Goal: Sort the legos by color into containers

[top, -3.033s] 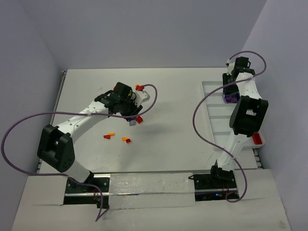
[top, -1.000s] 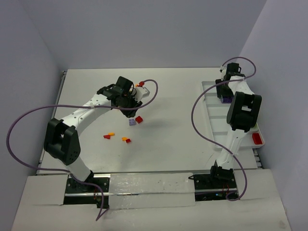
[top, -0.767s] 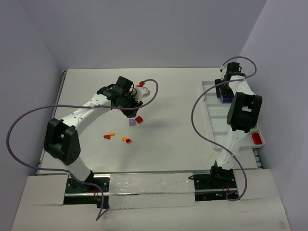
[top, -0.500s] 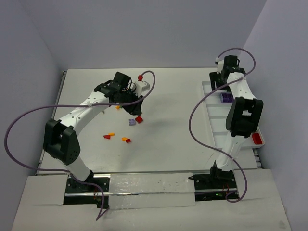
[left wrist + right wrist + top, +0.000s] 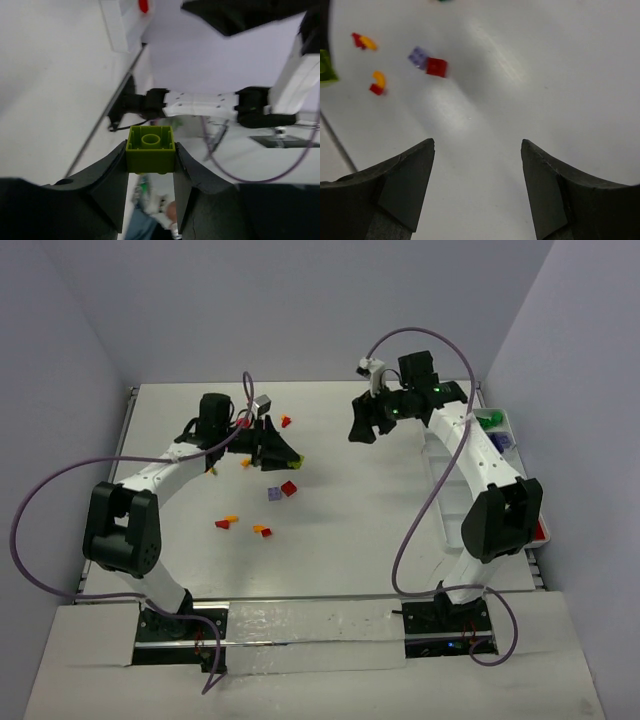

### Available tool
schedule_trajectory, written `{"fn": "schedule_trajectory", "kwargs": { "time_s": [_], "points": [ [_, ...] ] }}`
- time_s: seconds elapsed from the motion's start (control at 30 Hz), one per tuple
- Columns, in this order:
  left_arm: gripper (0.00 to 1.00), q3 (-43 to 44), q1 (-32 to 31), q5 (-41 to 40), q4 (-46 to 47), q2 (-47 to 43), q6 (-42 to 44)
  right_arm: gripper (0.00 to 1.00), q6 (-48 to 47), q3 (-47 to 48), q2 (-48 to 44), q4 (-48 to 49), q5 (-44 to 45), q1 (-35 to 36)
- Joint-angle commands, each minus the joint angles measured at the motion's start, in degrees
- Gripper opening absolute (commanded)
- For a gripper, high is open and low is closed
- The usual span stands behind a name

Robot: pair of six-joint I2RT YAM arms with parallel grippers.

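Carrying lime-green brick (image 5: 150,152): left end effector (image 5: 150,148) clenched on it, well left of the compartment tray (image 5: 452,502); right end effector (image 5: 477,145) released, empty, nearer the tray. Next, likely: swing brick across, drop among green bricks (image 5: 489,420).

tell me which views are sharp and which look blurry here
left wrist: the lime brick is crisp in the left pincer, everything behind it soft; right wrist: the red brick and purple brick on the table look smeared; top external: even light, sharp, only faint shadows on the table.
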Motion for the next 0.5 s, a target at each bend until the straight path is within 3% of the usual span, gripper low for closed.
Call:
{"fn": "schedule_trajectory", "kwargs": {
  "time_s": [0.0,0.07,0.13,0.3,0.47],
  "points": [
    [0.00,-8.22,1.63,9.89,36.61,-0.31,-38.64,0.77,0.10,-1.45,-4.86,0.54,-8.96,5.40],
    [0.00,-11.24,1.88,9.67,48.09,-0.23,-48.34,0.77,0.89,-1.20,-5.90,0.37,-9.79,8.87],
    [0.00,-11.66,1.88,9.39,50.22,-0.32,-50.72,0.77,1.69,-1.01,-6.19,0.65,-10.69,10.95],
    [0.00,-10.21,2.27,9.08,40.58,-0.37,-47.87,0.78,4.14,-1.27,-6.76,2.17,-12.52,16.27],
    [0.00,-11.74,2.23,8.33,42.99,-0.69,-50.21,0.78,6.76,-0.64,-5.37,4.10,-10.22,19.24]
  ]
}}
